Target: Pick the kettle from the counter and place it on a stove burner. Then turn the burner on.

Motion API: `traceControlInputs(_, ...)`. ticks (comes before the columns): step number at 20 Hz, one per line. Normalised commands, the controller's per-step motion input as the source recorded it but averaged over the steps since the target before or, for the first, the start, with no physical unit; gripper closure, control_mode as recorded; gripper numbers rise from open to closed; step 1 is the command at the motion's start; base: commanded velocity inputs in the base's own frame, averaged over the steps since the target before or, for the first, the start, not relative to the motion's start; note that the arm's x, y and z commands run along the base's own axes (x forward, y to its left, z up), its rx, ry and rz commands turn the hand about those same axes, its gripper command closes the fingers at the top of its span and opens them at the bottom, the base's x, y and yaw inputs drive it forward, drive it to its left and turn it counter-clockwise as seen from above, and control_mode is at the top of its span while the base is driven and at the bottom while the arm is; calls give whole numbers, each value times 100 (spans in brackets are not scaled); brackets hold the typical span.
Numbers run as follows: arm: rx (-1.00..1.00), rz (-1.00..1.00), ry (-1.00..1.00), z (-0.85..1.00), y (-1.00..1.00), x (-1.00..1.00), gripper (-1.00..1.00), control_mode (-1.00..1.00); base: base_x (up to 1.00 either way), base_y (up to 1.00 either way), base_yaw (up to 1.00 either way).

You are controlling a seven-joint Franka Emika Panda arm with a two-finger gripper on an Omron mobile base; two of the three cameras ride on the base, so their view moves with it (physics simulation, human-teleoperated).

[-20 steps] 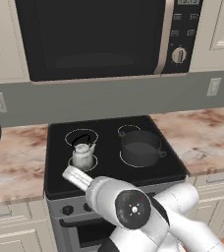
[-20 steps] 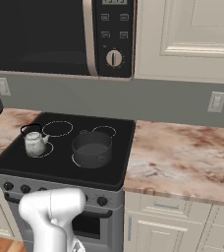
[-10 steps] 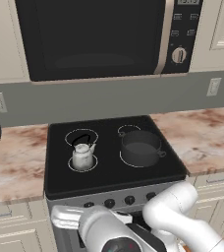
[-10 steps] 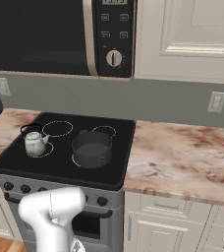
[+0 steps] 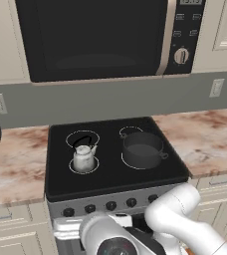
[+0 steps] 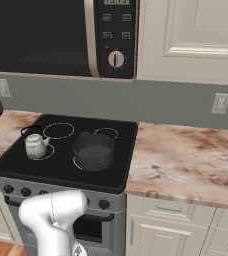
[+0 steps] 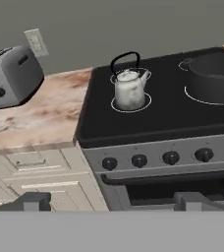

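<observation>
Kettle (image 5: 83,158) stands upright on the front-left stove burner (image 5: 72,169) of the black glass cooktop (image 5: 110,172), its base within the thin white ring. Long axis vertical; black arched handle stands up over the knobbed lid. In the hand view the kettle (image 7: 129,89) has its short spout toward the pot side of the cooktop and slightly up; in the right base view the spout of the kettle (image 6: 35,145) likewise points toward the pot.

Dark grey two-handled pot (image 5: 143,149) sits on the front-right ring, well apart from the kettle, open top up.

Gripper (image 7: 119,202): the two dark fingertips (image 7: 33,202) stand far apart at the bottom of the hand view, jaws wide, nothing between them. It sits low in front of the stove, facing the row of black knobs (image 7: 139,160) on the grey control panel.

Surface (image 5: 16,162): pinkish-beige stone-look with brown veins, running either side of the stove above cream cabinets (image 6: 186,230). A silver toaster (image 7: 8,76) stands on the left stretch. Grey backsplash with wall outlets (image 6: 219,103); black microwave (image 5: 100,37) above the stove, cream upper cabinets beside it.
</observation>
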Motion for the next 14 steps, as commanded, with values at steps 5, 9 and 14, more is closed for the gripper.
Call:
traceControlInputs(5,-20,1,-3,-60,-25,0,-100,-100,0,0,0)
traceControlInputs(9,-18,2,-12,-51,-22,0,-100,-100,0,0,0)
traceControlInputs(14,-10,3,-13,-58,-23,5,-100,-100,0,0,0)
